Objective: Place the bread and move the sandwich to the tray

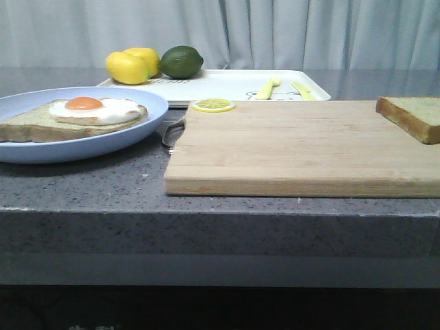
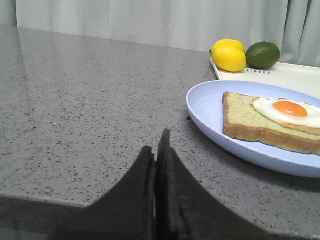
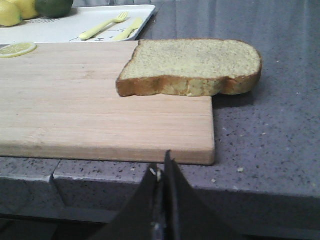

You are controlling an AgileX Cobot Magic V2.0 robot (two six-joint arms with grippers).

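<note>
Since nothing has been picked up yet, the first job looks like getting the plain slice onto the egg slice, so here's how I'd go about it:

- The cutting board (image 1: 295, 148) is the biggest thing in play. The bread (image 3: 192, 65) sits at its far right corner, hanging partly off the edge over the counter. That overhang is handy, a finger can slip under it.
- The tray (image 1: 234, 86) sits behind the board with lemons, an avocado and yellow cutlery on it. The bare stretch in the middle looks like the spot to land the sandwich later.
- The blue plate (image 1: 148, 110) on the left holds the sandwich (image 1: 75, 118), egg facing up. Drop the bread square on top, low and gentle, so the egg doesn't slide.
- The right gripper (image 3: 162, 175) is near the board's edge, just short of the bread, with fingers pressed together. It needs to spread before going in.
- The left gripper (image 2: 156, 150) is also pressed together, empty, parked beside the plate.
</note>
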